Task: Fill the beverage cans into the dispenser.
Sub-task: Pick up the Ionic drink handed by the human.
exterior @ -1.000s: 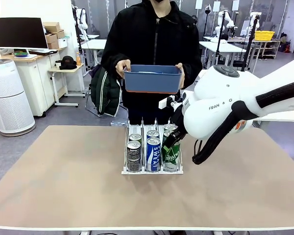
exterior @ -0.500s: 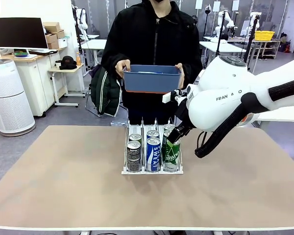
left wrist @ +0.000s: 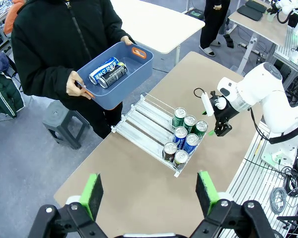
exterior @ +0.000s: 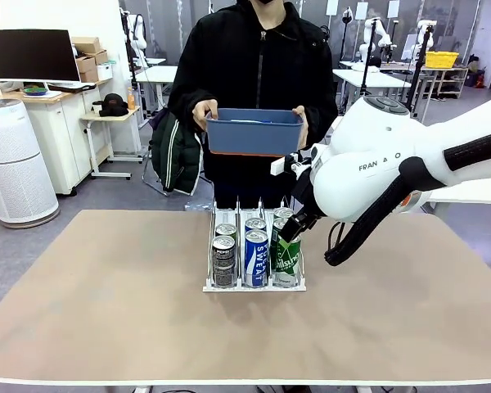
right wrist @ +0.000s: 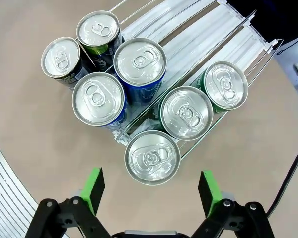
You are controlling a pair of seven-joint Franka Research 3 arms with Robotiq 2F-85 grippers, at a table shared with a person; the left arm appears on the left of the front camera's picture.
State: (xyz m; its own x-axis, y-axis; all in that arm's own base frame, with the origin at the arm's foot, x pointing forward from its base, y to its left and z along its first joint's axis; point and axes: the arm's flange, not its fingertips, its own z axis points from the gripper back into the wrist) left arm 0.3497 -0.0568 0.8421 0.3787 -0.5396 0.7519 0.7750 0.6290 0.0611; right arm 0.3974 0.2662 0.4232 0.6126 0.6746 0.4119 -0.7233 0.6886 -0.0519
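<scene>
The dispenser (exterior: pixel 254 286) stands mid-table with beverage cans in all three lanes: dark grey cans (exterior: pixel 223 259) on the left, blue ones (exterior: pixel 255 256) in the middle, green ones (exterior: pixel 288 255) on the right. My right gripper (exterior: pixel 288 232) hangs open just above the right lane. In the right wrist view its fingers (right wrist: pixel 94 183) straddle the front green can (right wrist: pixel 152 157) from above, without touching it. My left gripper (left wrist: pixel 149 193) is open and high over the table, looking down on the dispenser (left wrist: pixel 139 116). Two more cans (left wrist: pixel 105 73) lie in the person's blue bin.
A person at the far side holds the blue bin (exterior: pixel 254 135) in both hands above the table's far edge. The back halves of the dispenser lanes (right wrist: pixel 198 25) are bare. Bare tabletop (exterior: pixel 106 303) lies to both sides of the rack.
My right arm has barely moved and is still at the green cans. The cans and the person's bin have stayed put.
</scene>
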